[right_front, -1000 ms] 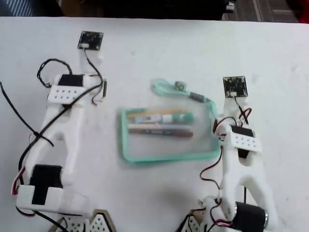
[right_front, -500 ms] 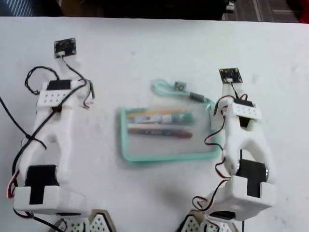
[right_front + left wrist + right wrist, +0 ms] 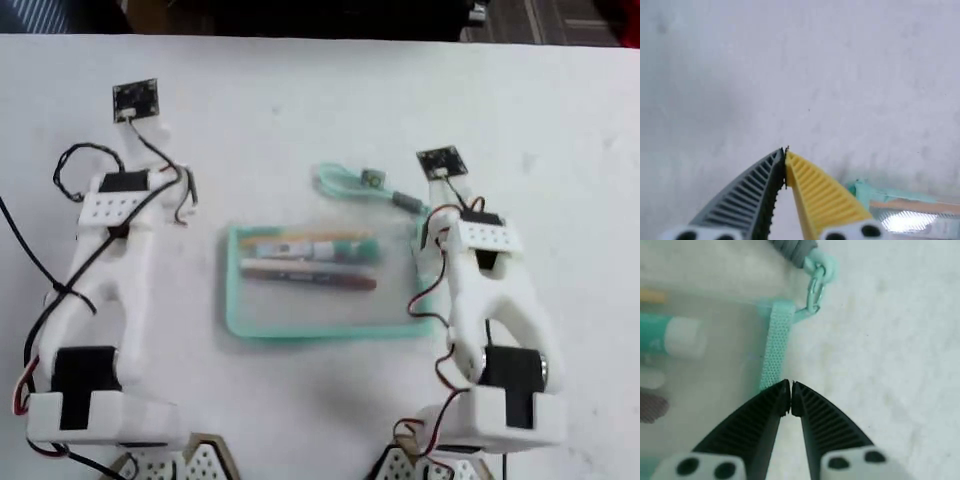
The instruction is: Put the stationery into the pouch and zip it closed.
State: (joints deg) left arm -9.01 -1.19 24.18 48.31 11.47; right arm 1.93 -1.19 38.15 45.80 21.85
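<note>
Teal-edged clear pouch (image 3: 320, 312) lies flat mid-table (image 3: 300, 100), between the arms. Stationery (image 3: 310, 262) is inside, lying left-right in the far half. Strap (image 3: 340, 182) runs off the far right corner. Right gripper (image 3: 790, 390) is at the pouch's right edge, fingers closed tip to tip beside the end of the mesh tab (image 3: 775, 340); cannot tell if the tab is pinched. Left gripper (image 3: 785, 155) is closed, holding nothing, over bare table left of the pouch's far left corner.

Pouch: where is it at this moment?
In the high view the pouch lies flat on the table between the left arm and right arm, its strap end beside the right claw.
</note>
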